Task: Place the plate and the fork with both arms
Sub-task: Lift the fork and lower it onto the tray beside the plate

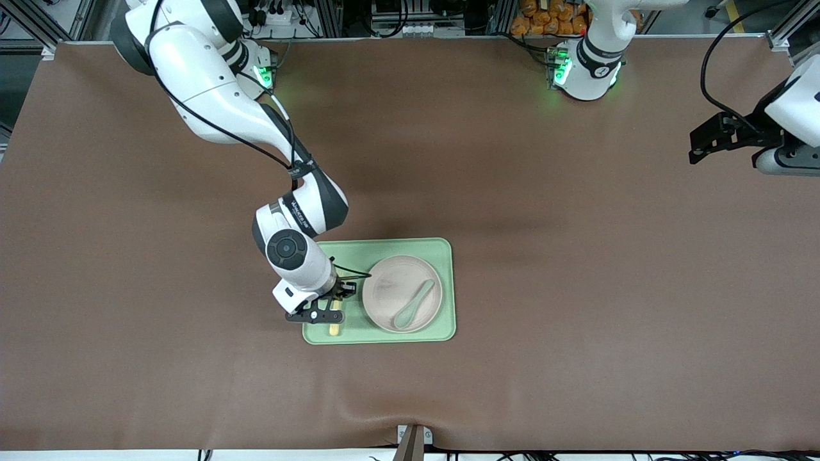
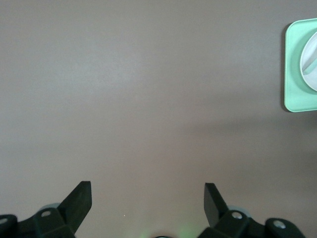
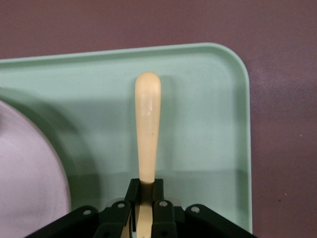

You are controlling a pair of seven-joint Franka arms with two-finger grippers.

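The fork (image 3: 147,130) lay lengthwise on the green tray (image 1: 384,245), in the strip of tray beside the plate (image 1: 391,288) toward the right arm's end of the table; its rounded handle end pointed toward the front camera and its tines were hidden under the gripper. The right gripper (image 3: 144,191) was down on the tray with its fingers pinching the fork's neck from both sides. The plate sat on the same tray, near the fork but apart from it, and carried a teal spoon (image 1: 414,304). The left gripper (image 2: 147,196), fingers spread and holding nothing, hung over bare table (image 1: 576,256) toward the left arm's end, well apart from the tray; that arm waited.

Judged from this, the step in hand was setting the fork beside the plate. To do it well, the fork should lie flat on the tray before the fingers part, the release should be gentle so the light plastic does not skid toward the plate, and the gripper should lift straight up.
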